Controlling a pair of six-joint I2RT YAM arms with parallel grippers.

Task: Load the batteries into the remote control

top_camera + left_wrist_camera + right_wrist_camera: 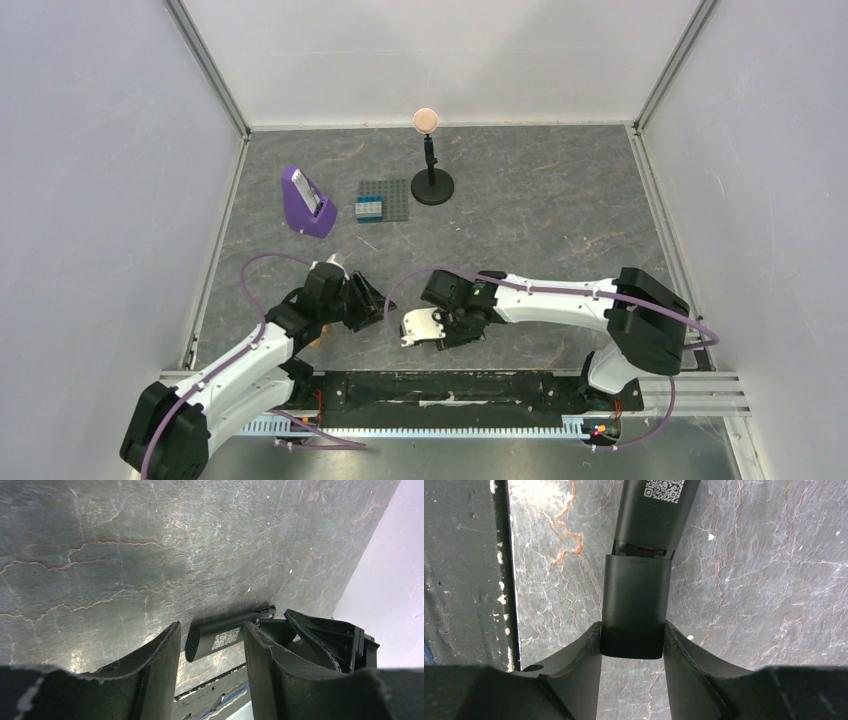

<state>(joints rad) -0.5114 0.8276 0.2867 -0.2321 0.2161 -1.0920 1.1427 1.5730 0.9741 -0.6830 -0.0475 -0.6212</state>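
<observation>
At near edge of dark grey veined table (125,555): left pincer (211,628) spread around free end of slim black plastic remote control (225,636), contact unclear. Off-centre closing could twist bar. Right pincer (632,630) pinches seamed far end; tugging might slide that section off. Left arm low, reaching right; right arm folded leftward. Batteries partly hidden by left arm.

Two robot arms, the left arm (240,365) and the right arm (560,295) — two grippers, the left gripper (211,630) and the right gripper (633,630), two fingers (574,665) each. One remote control (220,636). One purple wedge stand (300,205). One grey studded baseplate (392,193) — one blue-and-white block stack (369,209) on it. One black stand (432,185) with one peach ball (426,120) on top
</observation>
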